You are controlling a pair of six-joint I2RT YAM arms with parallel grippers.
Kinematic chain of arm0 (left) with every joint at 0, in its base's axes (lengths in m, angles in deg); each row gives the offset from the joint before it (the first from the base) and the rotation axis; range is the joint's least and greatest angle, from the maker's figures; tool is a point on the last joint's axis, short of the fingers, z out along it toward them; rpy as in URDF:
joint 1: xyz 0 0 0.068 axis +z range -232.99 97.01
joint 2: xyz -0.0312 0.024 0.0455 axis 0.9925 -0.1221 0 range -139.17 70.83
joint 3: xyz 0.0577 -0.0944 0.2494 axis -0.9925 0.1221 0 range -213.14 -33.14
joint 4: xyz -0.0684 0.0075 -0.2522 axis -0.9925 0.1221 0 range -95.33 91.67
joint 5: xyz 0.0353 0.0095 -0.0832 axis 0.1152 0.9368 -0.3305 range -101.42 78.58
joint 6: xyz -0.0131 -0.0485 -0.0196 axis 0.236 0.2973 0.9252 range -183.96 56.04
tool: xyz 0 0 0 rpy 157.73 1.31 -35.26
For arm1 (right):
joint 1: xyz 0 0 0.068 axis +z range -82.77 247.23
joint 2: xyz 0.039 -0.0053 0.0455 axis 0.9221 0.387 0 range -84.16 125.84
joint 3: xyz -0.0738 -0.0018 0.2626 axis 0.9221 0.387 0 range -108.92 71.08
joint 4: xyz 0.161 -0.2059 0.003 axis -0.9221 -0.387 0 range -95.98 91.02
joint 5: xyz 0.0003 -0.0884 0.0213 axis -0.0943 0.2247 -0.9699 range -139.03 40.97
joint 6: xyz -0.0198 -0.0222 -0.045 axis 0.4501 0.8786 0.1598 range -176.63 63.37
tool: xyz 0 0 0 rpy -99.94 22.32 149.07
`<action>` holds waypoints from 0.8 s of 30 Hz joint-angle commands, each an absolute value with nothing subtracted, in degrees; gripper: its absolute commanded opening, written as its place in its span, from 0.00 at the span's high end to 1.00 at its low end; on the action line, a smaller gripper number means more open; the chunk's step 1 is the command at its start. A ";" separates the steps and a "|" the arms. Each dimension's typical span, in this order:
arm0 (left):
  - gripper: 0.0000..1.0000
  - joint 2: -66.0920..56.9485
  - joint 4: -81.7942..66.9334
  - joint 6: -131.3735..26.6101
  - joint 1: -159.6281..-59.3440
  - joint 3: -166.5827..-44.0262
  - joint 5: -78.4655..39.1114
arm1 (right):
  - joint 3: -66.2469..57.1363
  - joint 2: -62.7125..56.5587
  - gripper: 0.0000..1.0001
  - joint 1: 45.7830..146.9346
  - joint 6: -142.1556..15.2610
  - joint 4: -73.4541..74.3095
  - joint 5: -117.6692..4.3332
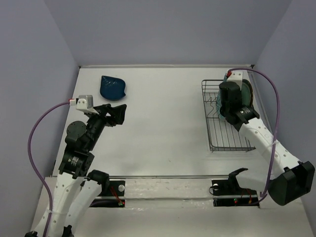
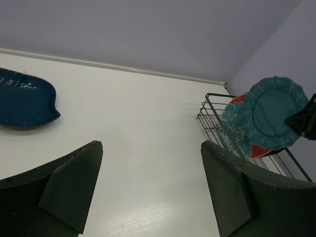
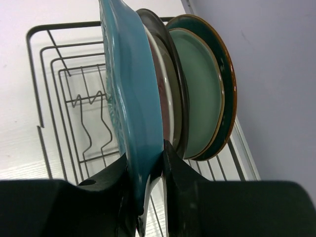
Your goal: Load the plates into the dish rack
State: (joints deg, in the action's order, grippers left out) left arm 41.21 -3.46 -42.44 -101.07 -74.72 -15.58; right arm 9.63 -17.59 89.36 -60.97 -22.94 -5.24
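Observation:
The black wire dish rack stands at the right of the table. My right gripper is shut on the rim of the teal scalloped plate and holds it upright over the rack, beside the upright plates in it: red flowered, silver, pale mint, dark teal. The navy leaf-shaped plate lies flat at the far left of the table. My left gripper is open and empty, a little nearer than the navy plate.
The rack's near half has bare tines. Purple walls close the table at the back and sides. A metal rail runs along the near edge by the arm bases.

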 commanded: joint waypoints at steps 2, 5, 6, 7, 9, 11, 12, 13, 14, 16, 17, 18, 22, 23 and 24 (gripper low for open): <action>0.08 41.30 -4.89 -43.40 -100.65 -74.18 -17.48 | 5.51 -17.19 0.93 86.92 -60.32 -13.57 -1.65; 0.08 41.22 -6.29 -43.22 -100.65 -74.18 -17.66 | 6.48 -16.14 0.93 85.70 -60.85 -12.60 -3.32; 0.08 41.13 -6.21 -43.31 -100.65 -74.09 -17.66 | 6.91 -15.87 0.93 84.99 -61.20 -12.51 -4.37; 0.08 41.13 -6.29 -43.22 -100.65 -74.09 -17.66 | 7.18 -15.26 0.93 84.99 -61.55 -12.25 -6.03; 0.08 40.95 -6.29 -43.22 -100.56 -74.01 -17.74 | 7.62 -14.64 0.93 84.46 -61.82 -11.90 -6.75; 0.08 40.86 -6.29 -43.22 -100.56 -74.09 -17.83 | 8.50 -14.20 0.93 84.46 -62.43 -11.02 -8.41; 0.08 40.86 -6.29 -43.22 -100.56 -74.09 -17.83 | 8.85 -14.02 0.93 83.94 -63.22 -10.76 -9.20; 0.08 40.69 -6.29 -43.22 -100.48 -74.09 -17.83 | 9.55 -13.93 0.93 83.93 -63.66 -10.15 -10.00; 0.08 40.86 -6.29 -43.22 -100.48 -74.09 -17.83 | 9.82 -13.93 0.93 83.93 -64.01 -9.88 -10.35; 0.08 40.86 -6.29 -43.22 -100.39 -74.00 -17.74 | 10.69 -13.85 0.93 83.93 -64.19 -9.26 -11.14; 0.08 40.78 -6.29 -43.22 -100.30 -74.00 -17.66 | 10.96 -13.76 0.93 83.93 -64.19 -8.91 -11.67; 0.08 40.78 -6.29 -43.22 -100.30 -74.00 -17.74 | 11.48 -13.93 0.93 83.93 -63.84 -8.30 -12.37; 0.08 40.69 -6.38 -43.04 -100.13 -74.00 -17.92 | 12.63 -11.75 0.93 82.88 -63.93 -6.89 -13.78; 0.08 40.69 -6.38 -43.04 -100.13 -73.92 -17.83 | 12.81 -11.21 0.93 82.88 -64.10 -6.80 -13.87; 0.08 40.60 -6.38 -43.04 -100.13 -73.92 -17.83 | 13.07 -10.77 0.93 82.88 -64.89 -6.63 -14.04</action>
